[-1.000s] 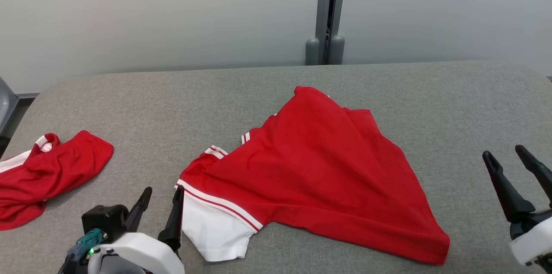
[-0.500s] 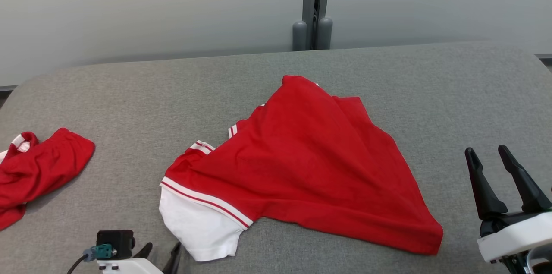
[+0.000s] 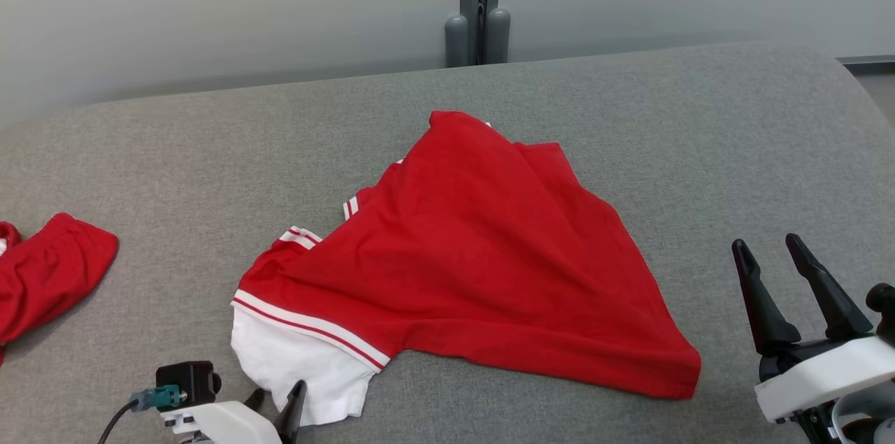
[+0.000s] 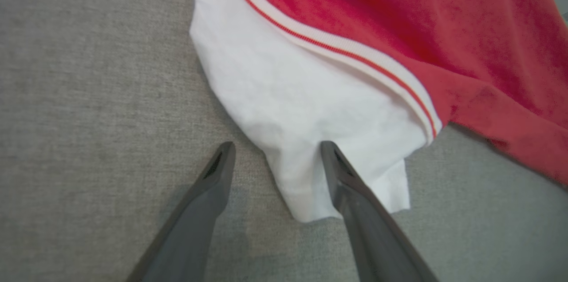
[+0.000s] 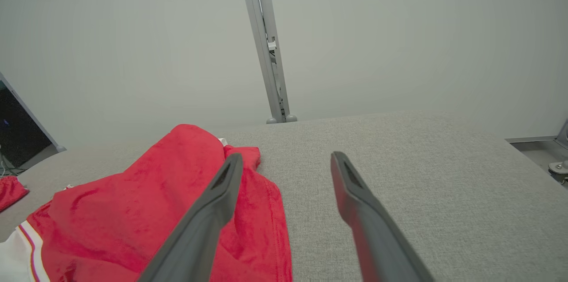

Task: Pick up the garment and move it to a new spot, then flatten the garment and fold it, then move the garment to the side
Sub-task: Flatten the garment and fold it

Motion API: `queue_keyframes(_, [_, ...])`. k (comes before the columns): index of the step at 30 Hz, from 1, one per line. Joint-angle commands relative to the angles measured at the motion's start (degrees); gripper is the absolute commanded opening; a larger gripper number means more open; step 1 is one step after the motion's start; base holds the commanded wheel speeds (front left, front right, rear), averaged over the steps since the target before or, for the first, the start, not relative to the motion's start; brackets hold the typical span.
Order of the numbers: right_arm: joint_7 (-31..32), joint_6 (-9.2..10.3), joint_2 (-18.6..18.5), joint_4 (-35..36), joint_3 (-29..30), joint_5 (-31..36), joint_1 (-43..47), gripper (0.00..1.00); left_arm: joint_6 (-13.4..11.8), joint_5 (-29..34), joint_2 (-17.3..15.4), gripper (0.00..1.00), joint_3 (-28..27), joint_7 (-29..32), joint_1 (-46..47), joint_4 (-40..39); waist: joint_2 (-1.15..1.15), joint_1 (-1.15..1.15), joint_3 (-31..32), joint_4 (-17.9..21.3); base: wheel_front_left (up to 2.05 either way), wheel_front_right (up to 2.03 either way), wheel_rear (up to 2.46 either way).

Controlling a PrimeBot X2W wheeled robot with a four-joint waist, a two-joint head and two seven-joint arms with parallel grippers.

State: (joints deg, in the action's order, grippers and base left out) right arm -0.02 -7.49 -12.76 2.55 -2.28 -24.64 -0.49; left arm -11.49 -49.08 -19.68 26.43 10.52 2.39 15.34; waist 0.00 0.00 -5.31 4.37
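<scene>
The left gripper, fingers apart and empty, has the white sleeve of the crumpled red jersey garment between its fingertips. The garment's body spreads ahead and to the right of this gripper on the grey fabric tabletop. The right gripper, likewise spread, has the garment to its left, apart from it.
</scene>
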Motion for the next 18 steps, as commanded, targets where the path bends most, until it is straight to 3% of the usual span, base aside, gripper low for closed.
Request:
queue_keyframes(1, [-0.4,0.0,-0.12,-0.4,0.13,0.23,-0.45,1.0,0.67,-1.0,0.51,0.73,-0.41,-0.23,0.7,0.07,0.0,0.0,-0.23,0.16,0.0,0.0,0.0])
queue_keyframes(2, [-0.54,0.0,-0.2,-0.6,0.08,0.24,-0.48,1.0,1.19,-1.64,0.74,0.33,-0.75,-0.38,0.78,-0.11,0.0,0.0,-0.31,0.24,0.0,0.0,0.0])
queue_keyframes(3, [-0.61,0.0,-0.28,-0.78,-0.02,0.29,-0.56,1.0,1.47,-2.05,0.83,0.0,-0.99,-0.53,0.88,-0.31,0.0,0.0,-0.38,0.32,0.0,0.0,0.0])
queue_keyframes(6, [-0.8,0.0,-0.37,-1.22,-0.34,0.44,-0.94,1.0,1.78,-1.52,0.56,0.0,-0.92,-0.94,1.75,-1.71,0.0,0.0,-0.53,0.62,0.0,0.0,0.0])
queue_keyframes(13, [-0.84,0.0,-0.14,-2.05,-1.12,0.73,-1.53,1.0,-1.41,2.53,-0.54,0.02,0.87,0.67,5.14,-8.54,0.0,0.0,-0.95,2.25,0.0,0.0,0.0])
queue_keyframes(17, [-0.72,0.0,0.12,-2.71,-1.51,0.74,-1.94,1.0,-2.9,5.01,-0.21,0.16,3.11,3.33,8.6,-10.87,0.0,0.0,-1.47,3.88,0.0,0.0,0.0])
queue_keyframes(18, [-0.72,-0.01,0.15,-2.81,-1.71,0.75,-2.1,1.0,-3.16,5.95,-0.33,0.27,3.89,4.01,9.6,-10.74,0.0,0.0,-1.65,4.35,0.0,0.0,0.0])
